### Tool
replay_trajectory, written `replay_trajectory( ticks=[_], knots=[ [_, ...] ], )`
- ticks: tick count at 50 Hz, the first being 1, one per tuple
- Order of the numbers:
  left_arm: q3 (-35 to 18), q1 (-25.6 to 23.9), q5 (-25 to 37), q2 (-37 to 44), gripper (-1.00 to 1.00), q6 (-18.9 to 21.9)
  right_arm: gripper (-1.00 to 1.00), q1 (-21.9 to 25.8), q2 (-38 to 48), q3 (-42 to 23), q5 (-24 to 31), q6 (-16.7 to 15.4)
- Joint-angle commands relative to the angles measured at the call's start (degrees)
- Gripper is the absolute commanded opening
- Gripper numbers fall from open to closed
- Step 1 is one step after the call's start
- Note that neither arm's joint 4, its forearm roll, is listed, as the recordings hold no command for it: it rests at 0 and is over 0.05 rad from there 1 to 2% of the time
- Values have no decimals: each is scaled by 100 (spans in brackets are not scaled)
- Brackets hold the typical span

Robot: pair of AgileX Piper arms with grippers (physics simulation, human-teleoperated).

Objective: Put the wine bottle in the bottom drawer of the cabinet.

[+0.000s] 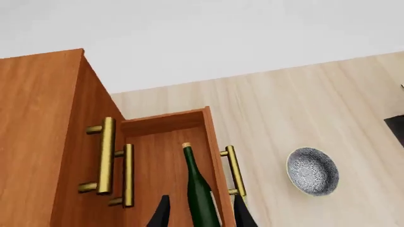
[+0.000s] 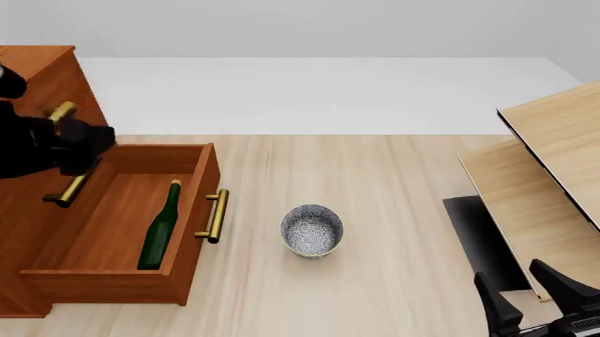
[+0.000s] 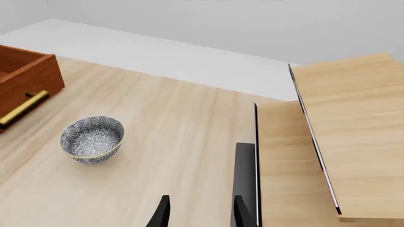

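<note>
Cabinet point(image 2: 33, 84): far left, bottom drawer point(image 2: 122, 210) pulled out
Left gripper point(image 1: 198, 215): above the drawer, fingers apart, holding nothing
Wine bottle point(image 2: 159, 228): lying in the drawer along its right wall, cork far; likely heavy, slick, breakable glass, best gripped mid-body
Bowl point(image 2: 312, 230): right of the drawer
Right gripper point(image 3: 198, 213): near right, parted, empty

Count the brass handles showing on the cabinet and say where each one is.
3. The left wrist view shows two on the closed upper drawers and one on the open bottom drawer, which holds the wine bottle.
</note>
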Motion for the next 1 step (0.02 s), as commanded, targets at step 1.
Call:
replay_trajectory(
  ticks=[1],
  knots=[
    [158,-32,715,-1212,100,185,100,-37,-39,0,5,2]
  ],
)
